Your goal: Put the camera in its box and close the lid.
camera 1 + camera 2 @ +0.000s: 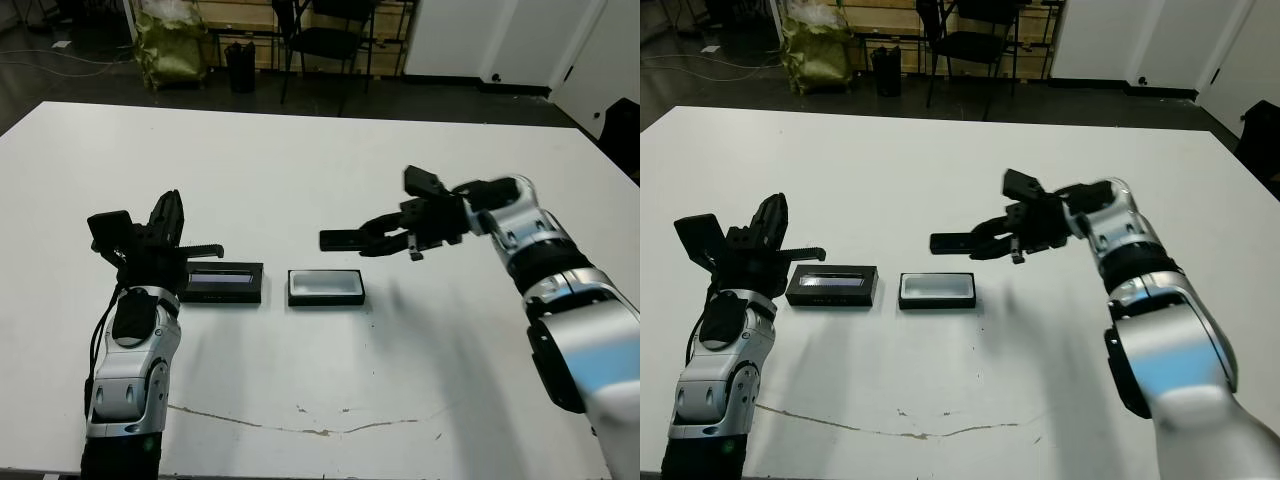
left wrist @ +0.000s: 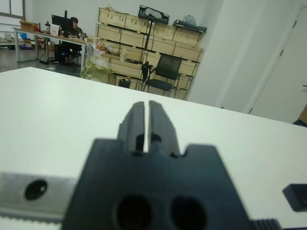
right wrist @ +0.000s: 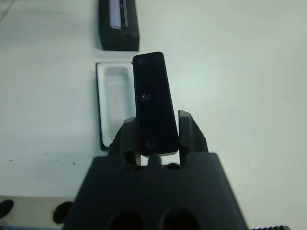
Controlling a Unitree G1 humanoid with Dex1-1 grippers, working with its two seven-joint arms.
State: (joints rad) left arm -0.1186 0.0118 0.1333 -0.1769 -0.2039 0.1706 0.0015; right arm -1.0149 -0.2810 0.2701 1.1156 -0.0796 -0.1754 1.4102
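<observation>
From the head views, the right tool (image 1: 372,237) is hanging above the white desk (image 1: 300,160), its two black fingers clamped on one end of the camera (image 1: 342,239), which is sticking out level toward the desk's left side. The camera is in the air, above and slightly beyond the box (image 1: 325,287), toward the far edge. The box is lying open near the middle of the desk, its white lining showing. Just beside it, toward the left edge, the lid (image 1: 222,282) is lying flat with its pale strip up; the two are close but apart. The left tool (image 1: 163,222) is hovering just left of the lid, pointing toward the far edge, fingers looking pressed together. A thin cracked line (image 1: 300,425) is running across the desk near the front edge.

The left wrist view is showing that arm's fingers (image 2: 136,125) drawn together with only a hairline slit between them, nothing held. Beyond the far edge a chair (image 2: 165,76) and shelves of wooden crates (image 2: 144,36) are standing, and a person (image 2: 73,26) is sitting at a distant workstation.

The right wrist view is looking down along the camera (image 3: 154,109), gripped by its long edges between the fingers (image 3: 187,129), a small window glinting on its face. Below it the open box (image 3: 113,103) is sitting off to one side, the lid (image 3: 118,24) farther on.
</observation>
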